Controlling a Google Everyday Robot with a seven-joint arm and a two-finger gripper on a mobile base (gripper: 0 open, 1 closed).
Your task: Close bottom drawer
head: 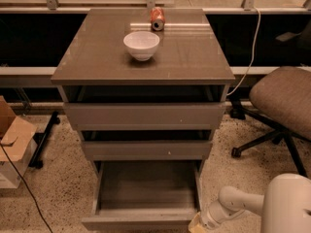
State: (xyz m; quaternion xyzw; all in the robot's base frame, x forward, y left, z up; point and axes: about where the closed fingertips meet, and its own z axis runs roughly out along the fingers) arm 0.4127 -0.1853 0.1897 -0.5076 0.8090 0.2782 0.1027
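Observation:
The bottom drawer [146,186] is pulled out wide, and its plain grey-brown inside is empty. Its flat front [141,221] lies at the bottom edge of the camera view. The gripper [198,223] is low at the drawer front's right end, close against its corner, on the end of the white arm [233,201] that comes in from the bottom right. Above are the middle drawer front [146,149] with a small white speck and the wider top drawer front [143,115], both standing slightly out.
A white bowl [141,44] and an orange can [157,18] on its side rest on the cabinet top [194,57]. An office chair [284,101] stands right of the cabinet. A cardboard box [12,135] and a cable lie on the speckled floor at left.

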